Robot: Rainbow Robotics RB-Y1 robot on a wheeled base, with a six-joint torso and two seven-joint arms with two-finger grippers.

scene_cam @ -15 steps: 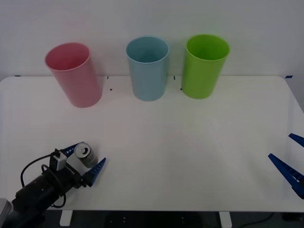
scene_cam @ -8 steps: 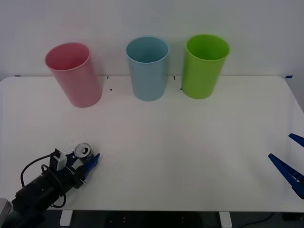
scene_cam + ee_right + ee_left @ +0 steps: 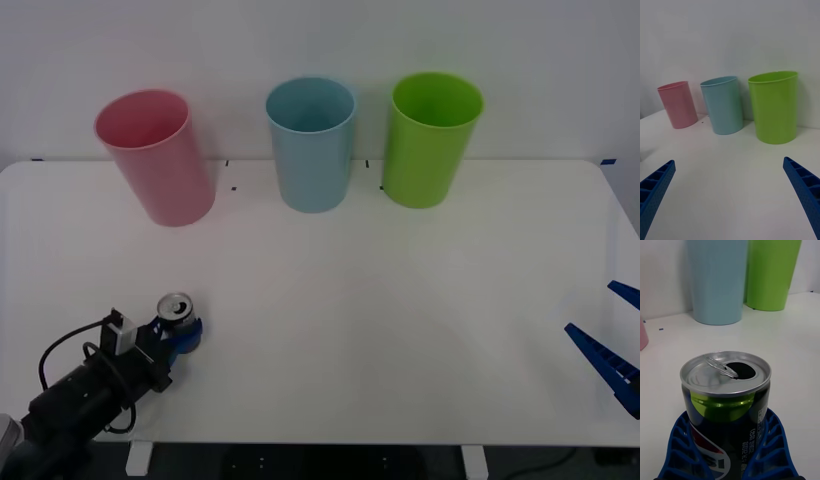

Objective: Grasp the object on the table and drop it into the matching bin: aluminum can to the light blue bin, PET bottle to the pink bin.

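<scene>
The left claw (image 3: 178, 335) has its blue fingers (image 3: 681, 450) closed round the aluminum can (image 3: 176, 312), upright near the tabletop (image 3: 400, 300) front-left corner. Lift straight, carry high over the light blue bin (image 3: 311, 145) rim. The right claw (image 3: 610, 345) waits, spread wide.

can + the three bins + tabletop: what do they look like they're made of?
Aluminum can: metal, judging by its shiny silver top with pull tab; dark printed side. The left gripper is shut on it.
Pink bin, light blue bin, lime green bin: probably plastic; smooth, matte, single-coloured walls.
Table: smooth matte white; material unclear.
</scene>
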